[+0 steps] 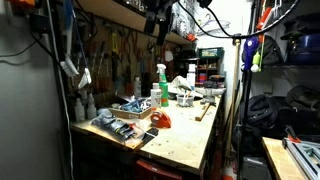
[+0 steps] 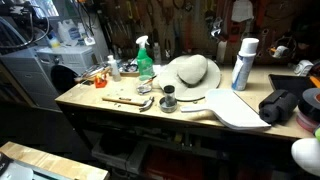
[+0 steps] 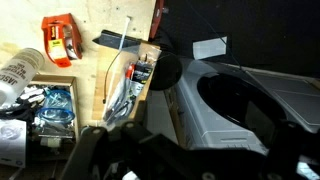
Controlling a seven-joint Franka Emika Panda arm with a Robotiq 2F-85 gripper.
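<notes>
Pincer (image 3: 172,160) hangs over the worktop (image 3: 95,20) edge, dark & blurred at bottom of wrist view. Its fingers are apart. Nearest thing below is a clear blister pack (image 3: 126,85) w/ a tool inside. It lies flat right at the worktop's edge, apart from the pincer. Blue bag (image 3: 56,108) sits just beside the pack. Orange-red tool (image 3: 62,38) & white bottle (image 3: 16,70) lie further along. Grey washing machine (image 3: 240,110) sits off the edge, lower down. In an exterior view, green spray bottle (image 1: 161,85) stands upright mid-worktop. In an exterior view, white hat (image 2: 190,74) lies near an upright white spray can (image 2: 243,62).
</notes>
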